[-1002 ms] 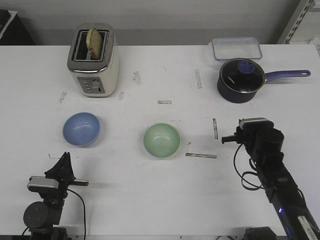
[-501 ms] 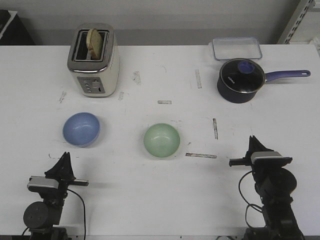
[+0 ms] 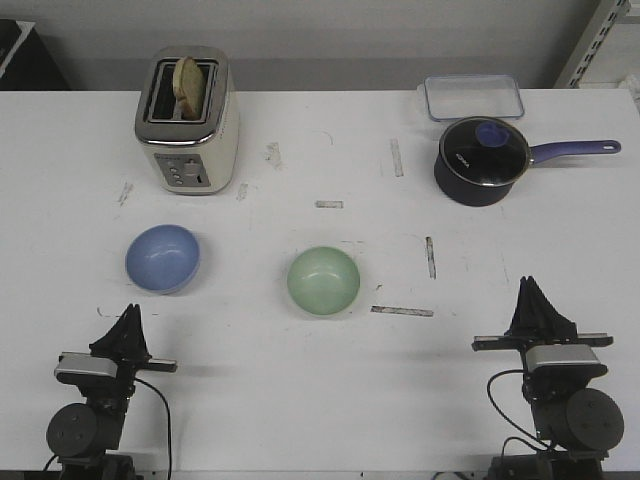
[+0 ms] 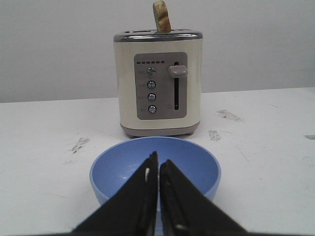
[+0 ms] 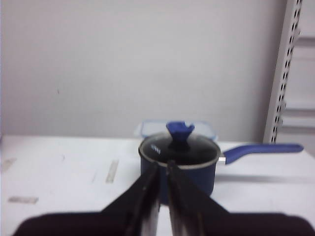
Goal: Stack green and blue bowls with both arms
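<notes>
Two robot arms sit low at the near edge of a white table (image 3: 300, 400), neither touching anything. Farthest left at the back stands a cream toaster (image 3: 187, 120) with a slice of bread (image 3: 187, 78) poking up from one slot. At the back right is a dark blue saucepan (image 3: 482, 160) under a glass lid, its contents hidden, and just behind it a clear lidded food box (image 3: 472, 97) that looks empty.

The blue bowl (image 3: 163, 258) lies on the left side, straight ahead of the left gripper (image 3: 124, 333); the green bowl (image 3: 324, 280) lies near the middle, well apart from it. Both bowls are upright and empty.

The left gripper's fingers are pressed nearly together, a thin slit between them, as are those of the right gripper (image 3: 540, 305), which points toward the saucepan rather than either bowl.

Nothing is stacked yet. To begin well, the left fingers likely need to spread, then pinch the blue bowl's near rim, one finger inside and one outside, lifting level so it nests cleanly.
</notes>
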Controlling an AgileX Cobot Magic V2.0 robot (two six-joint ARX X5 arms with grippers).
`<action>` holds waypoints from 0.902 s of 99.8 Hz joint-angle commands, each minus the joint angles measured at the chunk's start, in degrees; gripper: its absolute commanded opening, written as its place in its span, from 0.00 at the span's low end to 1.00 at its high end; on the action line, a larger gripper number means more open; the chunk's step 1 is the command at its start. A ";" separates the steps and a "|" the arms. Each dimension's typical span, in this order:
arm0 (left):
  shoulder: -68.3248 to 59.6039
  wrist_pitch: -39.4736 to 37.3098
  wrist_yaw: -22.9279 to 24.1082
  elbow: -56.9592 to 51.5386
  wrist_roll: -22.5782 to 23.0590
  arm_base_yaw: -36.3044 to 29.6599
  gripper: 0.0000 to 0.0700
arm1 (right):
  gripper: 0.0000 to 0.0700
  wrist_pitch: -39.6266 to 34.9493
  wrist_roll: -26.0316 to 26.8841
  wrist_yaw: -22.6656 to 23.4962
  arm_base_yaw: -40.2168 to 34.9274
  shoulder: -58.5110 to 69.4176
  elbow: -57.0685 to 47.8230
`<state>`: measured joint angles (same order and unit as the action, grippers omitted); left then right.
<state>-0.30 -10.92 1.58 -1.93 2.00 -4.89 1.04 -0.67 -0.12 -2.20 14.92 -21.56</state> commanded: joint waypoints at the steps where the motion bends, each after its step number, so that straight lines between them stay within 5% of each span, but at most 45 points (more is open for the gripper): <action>1: 0.11 -0.79 0.15 1.22 -0.09 0.00 0.00 | 0.02 0.63 -0.44 0.07 0.00 -0.72 -0.26; 48: 0.11 -1.55 0.15 0.74 0.42 0.00 0.00 | 0.02 0.66 -0.44 0.07 0.00 -2.12 -0.26; 60: -0.35 0.55 0.15 -1.79 4.72 0.00 0.00 | 0.02 0.66 -0.44 0.07 0.00 -2.12 -0.26; 90: -8.63 3.41 0.15 -10.53 4.37 0.00 0.00 | 0.02 0.66 -0.44 0.07 0.00 -2.12 -0.26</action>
<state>-6.76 -8.27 1.58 -9.87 5.50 -4.89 1.08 -0.67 -0.12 -2.20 12.97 -21.56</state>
